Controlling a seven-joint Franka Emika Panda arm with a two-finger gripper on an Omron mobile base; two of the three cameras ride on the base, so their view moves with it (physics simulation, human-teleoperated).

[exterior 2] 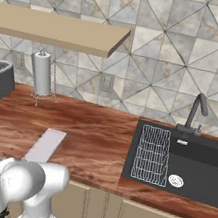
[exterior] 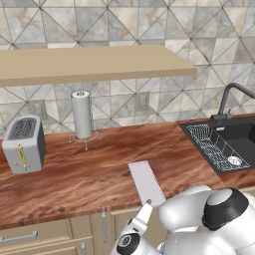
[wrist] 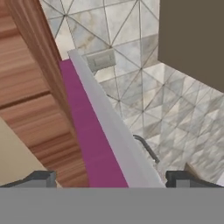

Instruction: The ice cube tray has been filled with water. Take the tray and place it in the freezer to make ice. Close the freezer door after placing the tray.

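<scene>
Hand view shows the gripper (wrist: 105, 179) holding the ice cube tray by its near end; tilting risks spilling water.

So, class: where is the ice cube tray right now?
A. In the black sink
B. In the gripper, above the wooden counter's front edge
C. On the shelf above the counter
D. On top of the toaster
B: the ice cube tray is held in the gripper above the wooden counter's front edge, apart from the toaster and the sink.
</scene>
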